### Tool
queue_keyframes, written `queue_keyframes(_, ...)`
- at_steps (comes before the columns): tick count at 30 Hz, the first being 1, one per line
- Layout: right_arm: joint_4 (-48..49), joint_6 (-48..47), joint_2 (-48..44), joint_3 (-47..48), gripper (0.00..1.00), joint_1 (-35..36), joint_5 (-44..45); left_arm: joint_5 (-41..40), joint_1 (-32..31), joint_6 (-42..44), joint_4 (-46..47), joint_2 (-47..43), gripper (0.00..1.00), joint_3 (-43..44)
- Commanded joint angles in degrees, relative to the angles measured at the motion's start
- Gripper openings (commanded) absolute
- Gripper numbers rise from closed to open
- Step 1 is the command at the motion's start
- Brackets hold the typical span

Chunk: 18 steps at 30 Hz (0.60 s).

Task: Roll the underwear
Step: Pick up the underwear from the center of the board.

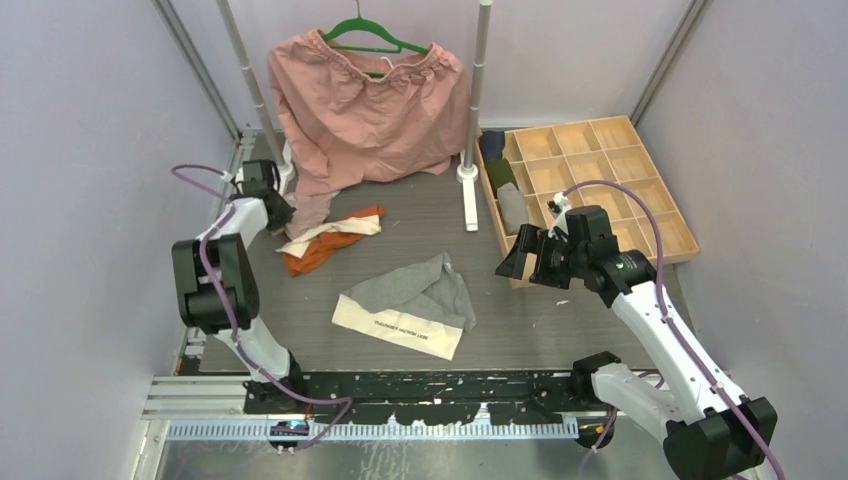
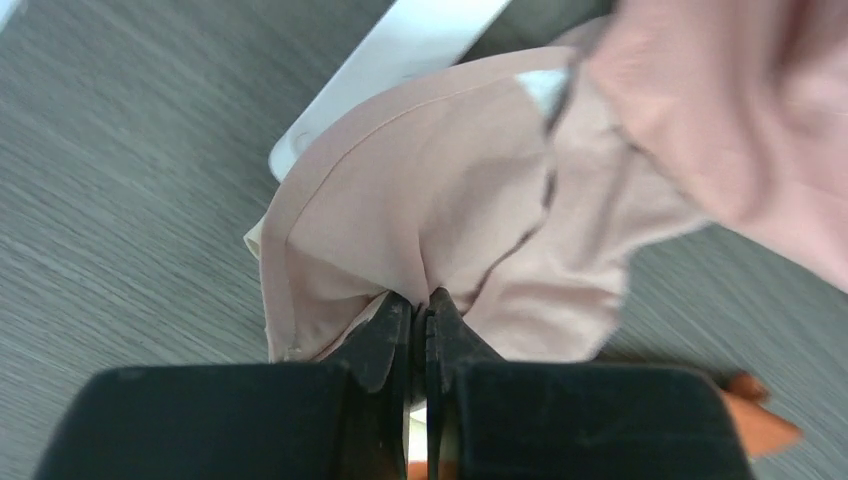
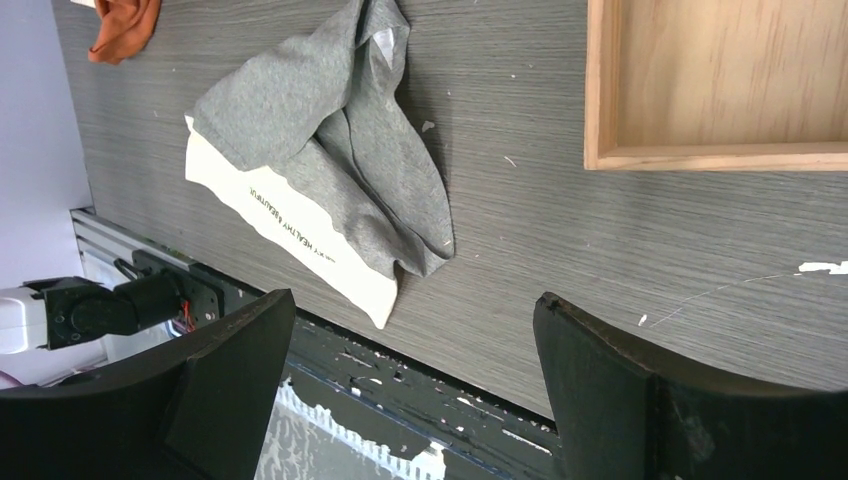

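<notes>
Left gripper (image 2: pixel 420 300) is closed, pinching a bunched fold of the dusty pink underwear (image 2: pixel 420 190). That piece sits at the far left of the table (image 1: pixel 560 330), right under the hem of the hanging salmon garment (image 2: pixel 740 110) and beside the white rack foot (image 2: pixel 400 60). Right gripper (image 3: pixel 415 305) is wide open and holds nothing. It hangs above the table between the grey underwear (image 1: pixel 410 295) and the wooden tray (image 1: pixel 640 240).

I read this step as getting the pink piece out into open table so it can be rolled.

How to do it well:
- The grip looks like a thick gather, not an edge. Before pulling, confirm the pinch has only the pink piece. The salmon hem is touching or just above it, I can't tell which, so a caught hem would drag the hanger.
- Lift a little first, then draw toward the near centre, away from the rack foot. A low drag risks snagging on the foot.
- The orange underwear (image 1: pixel 318 252) lies just beside the grip on the near side. Keep the path above it or it rides along.
- Set down in the bare area left of the grey piece, well apart from both.
- The cloth is thin and limp and will land crumpled. Use the free right gripper to take a second corner and tension it flat before any roll.
- Roll from the waistband edge. A bunched start gives a loose roll.
</notes>
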Motion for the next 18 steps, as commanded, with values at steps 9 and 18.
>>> queue_keyframes(9, 2.6, 0.1, -1.3, 0.4, 0.95, 0.4, -3.6, 21.3, -5.4, 8.0, 4.7, -28.5, 0.01, -3.0)
queue_keyframes(18, 3.1, 0.5, -3.1, -0.6, 0.95, 0.4, -2.6, 47.4, -11.9, 14.0, 2.6, -34.6, 0.01, 3.1)
